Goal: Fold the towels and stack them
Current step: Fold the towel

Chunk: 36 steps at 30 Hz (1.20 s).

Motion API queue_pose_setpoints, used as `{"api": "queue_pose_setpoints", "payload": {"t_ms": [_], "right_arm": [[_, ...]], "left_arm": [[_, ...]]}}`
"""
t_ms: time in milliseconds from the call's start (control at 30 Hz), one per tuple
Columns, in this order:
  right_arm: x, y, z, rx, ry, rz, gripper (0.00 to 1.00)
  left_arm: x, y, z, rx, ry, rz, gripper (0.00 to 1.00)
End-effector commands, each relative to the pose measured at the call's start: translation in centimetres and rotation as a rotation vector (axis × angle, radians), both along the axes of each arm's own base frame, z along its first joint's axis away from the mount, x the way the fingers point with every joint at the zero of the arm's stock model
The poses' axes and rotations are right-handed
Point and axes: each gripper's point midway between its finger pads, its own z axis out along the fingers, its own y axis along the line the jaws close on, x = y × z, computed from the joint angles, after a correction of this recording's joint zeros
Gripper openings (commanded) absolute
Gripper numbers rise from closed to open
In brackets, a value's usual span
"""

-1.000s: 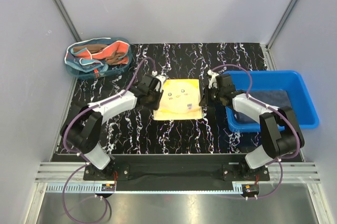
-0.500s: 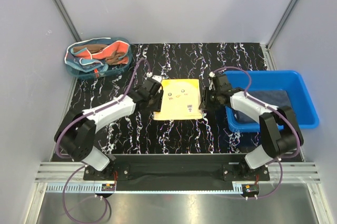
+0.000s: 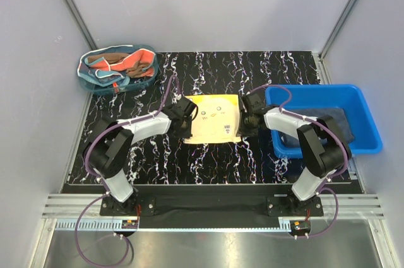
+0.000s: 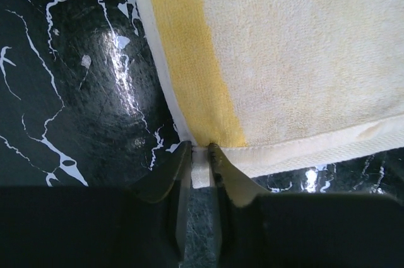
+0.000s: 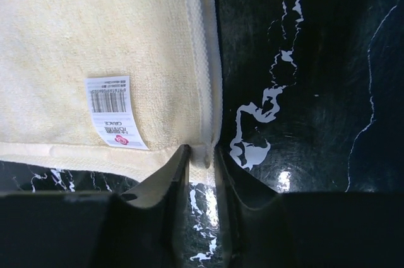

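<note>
A yellow towel point(image 3: 213, 118) lies flat in the middle of your black, white-veined table point(image 3: 208, 157). Your left gripper point(image 4: 199, 154) sits low at the towel's near-left corner, and its jaws are closed on the white hem there. Your right gripper point(image 5: 199, 154) mirrors it at the near-right corner, jaws pinching the hem just beside a white barcode label point(image 5: 113, 111). At the table's back-left corner stands a teal basket point(image 3: 88, 82) holding crumpled orange-red and teal towels point(image 3: 129, 65). On the right, a blue bin point(image 3: 312, 89) holds a dark grey-blue towel point(image 3: 334, 116), apart from the yellow one.
</note>
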Motion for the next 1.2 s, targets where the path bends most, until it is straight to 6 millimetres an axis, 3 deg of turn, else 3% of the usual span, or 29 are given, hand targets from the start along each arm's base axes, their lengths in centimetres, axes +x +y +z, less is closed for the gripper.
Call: {"api": "queue_pose_setpoints", "payload": {"t_ms": [0,33,133,233,267,433,633,800,933,1167], "right_arm": [[0.9,-0.4,0.1,-0.054,-0.019,-0.052,0.25],[1.0,-0.4,0.1,-0.066,-0.028,-0.054,0.22],[1.0,-0.8,0.4,-0.094,-0.036,-0.058,0.20],[1.0,-0.9,0.8,-0.104,-0.041,-0.055,0.33],[1.0,-0.9,1.1,-0.105,-0.049,-0.054,0.34],[1.3,-0.9,1.5,-0.105,-0.068,-0.052,0.29],[1.5,-0.7,1.7,-0.112,-0.074,-0.044,0.24],[1.5,-0.6,1.8,-0.127,-0.077,-0.039,0.31],[1.6,-0.5,1.8,-0.147,-0.076,-0.031,0.42],[1.7,0.3,1.5,-0.150,-0.067,-0.008,0.25]], "left_arm": [[1.0,0.1,-0.2,0.010,-0.012,0.034,0.17],[1.3,0.0,0.2,0.007,-0.021,0.036,0.12],[1.5,0.2,1.0,0.014,-0.028,0.052,0.12],[1.6,0.2,2.0,0.013,-0.036,0.051,0.17],[1.5,0.4,2.1,0.016,-0.035,0.055,0.23],[1.5,-0.1,2.6,-0.010,-0.040,0.047,0.27],[1.4,-0.5,1.9,-0.017,-0.018,0.039,0.15],[1.5,-0.6,2.0,-0.022,-0.019,0.034,0.01],[1.6,-0.8,2.4,-0.029,-0.021,0.030,0.00],[1.6,-1.3,2.7,-0.041,-0.012,0.016,0.00]]}}
